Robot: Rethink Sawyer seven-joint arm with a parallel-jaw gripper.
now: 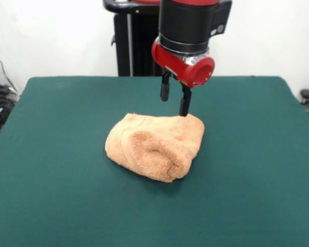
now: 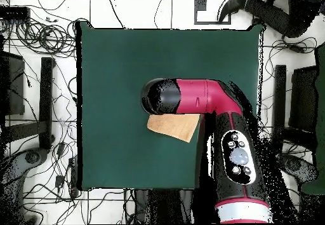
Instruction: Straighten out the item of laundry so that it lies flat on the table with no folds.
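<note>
The peach terry-cloth towel (image 1: 155,146) lies bunched and rolled over on itself near the middle of the dark green table (image 1: 51,170). A thick fold curls over its front part. My gripper (image 1: 175,103) hangs from the red and black arm well above the towel, fingers apart and holding nothing. One fingertip (image 1: 184,109) only seems to touch the towel's far right rim in the front view. In the overhead view the arm (image 2: 190,96) covers most of the towel (image 2: 172,127), and the gripper itself is hidden under it.
The robot's black pedestal (image 1: 131,41) stands at the table's far side. Cables and stands (image 2: 38,38) lie on the floor around the table (image 2: 114,63).
</note>
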